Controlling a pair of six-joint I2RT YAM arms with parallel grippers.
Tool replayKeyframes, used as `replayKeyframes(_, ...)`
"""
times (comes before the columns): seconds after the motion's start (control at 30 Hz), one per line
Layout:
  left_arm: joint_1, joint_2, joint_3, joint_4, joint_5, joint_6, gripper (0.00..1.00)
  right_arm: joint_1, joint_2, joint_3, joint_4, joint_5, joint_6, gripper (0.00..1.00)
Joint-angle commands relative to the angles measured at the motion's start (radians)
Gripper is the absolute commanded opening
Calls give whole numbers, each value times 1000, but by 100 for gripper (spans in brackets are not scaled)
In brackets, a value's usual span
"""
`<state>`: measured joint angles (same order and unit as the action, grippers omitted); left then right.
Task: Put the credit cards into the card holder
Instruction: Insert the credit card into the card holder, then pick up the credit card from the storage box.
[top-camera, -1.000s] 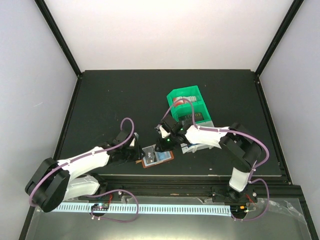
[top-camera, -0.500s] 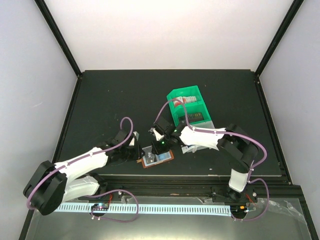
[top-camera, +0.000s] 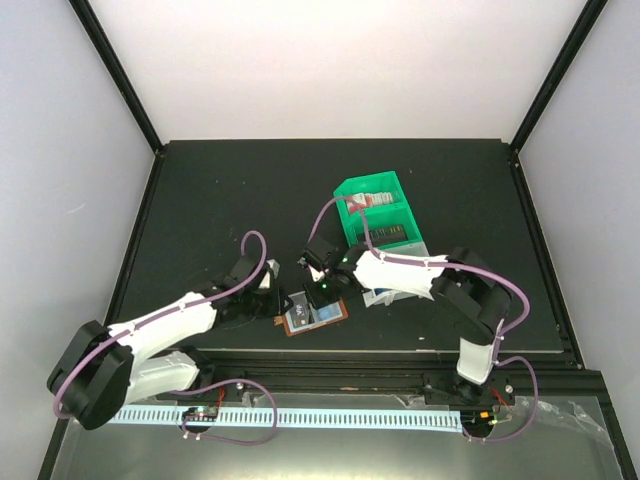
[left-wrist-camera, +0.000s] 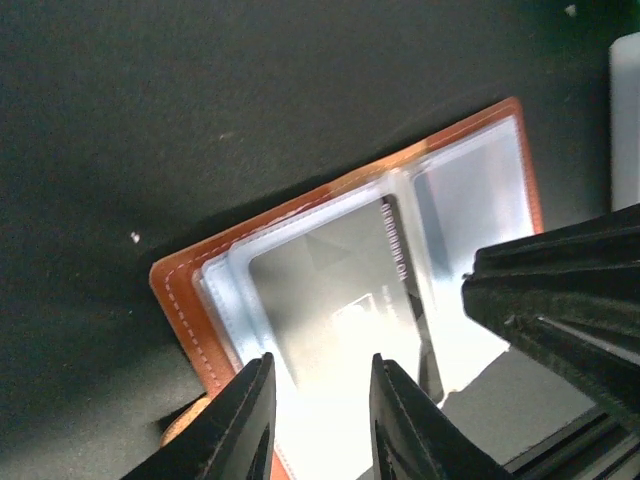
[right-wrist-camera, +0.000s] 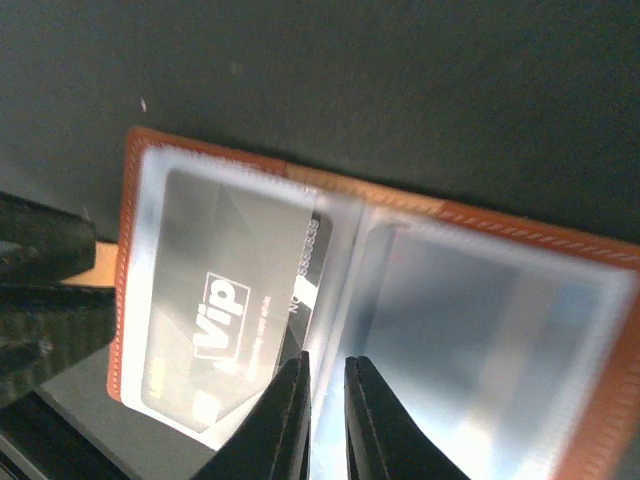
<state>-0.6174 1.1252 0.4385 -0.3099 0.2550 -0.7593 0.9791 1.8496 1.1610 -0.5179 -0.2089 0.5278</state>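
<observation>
left tool (left-wrist-camera: 320, 378) ajar over card holder (left-wrist-camera: 183, 300); right tool (right-wrist-camera: 325, 368) at grey card (right-wrist-camera: 225, 265) edge, grip cannot tell.

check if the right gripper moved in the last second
Yes. The right gripper has shifted left in the top view, away from the green tray, further over the card holder.

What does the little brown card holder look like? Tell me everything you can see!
The card holder is brown leather with pale stitching along its edge. It lies open and flat on the black table, near the front. Inside are shiny clear sleeves; one holds a dark grey card marked Vip. The left gripper stands open over the card's end, and the right gripper is near the middle fold. Whether they touch it is unclear.
</observation>
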Motion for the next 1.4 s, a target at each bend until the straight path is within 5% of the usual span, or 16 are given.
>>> replayKeyframes(0.0,-6,-50,63,-13,-27,10,29,-30,-103,89,-84,169,-56,14)
replayKeyframes(0.23,-2,-151,136,-45,-197,46,38,-189,-199,147,-215,312,-108,23)
replayKeyframes(0.33,4,-200,153,-43,-236,50,45,-266,-212,140,-223,310,-133,38)
replayKeyframes(0.43,7,-241,149,-38,-249,56,52,-304,-153,192,-249,328,-169,51)
replayKeyframes(0.6,10,-258,138,-64,-228,65,54,-320,6,301,-295,349,-170,51)
replayKeyframes(0.97,21,-254,111,-80,-165,74,54,-322,169,409,-320,407,-129,27)
replayKeyframes(1.17,26,-253,114,-92,-158,82,54,-321,169,415,-308,387,-119,8)
replayKeyframes(1.37,29,-252,117,-104,-151,87,54,-322,105,393,-292,382,-101,1)
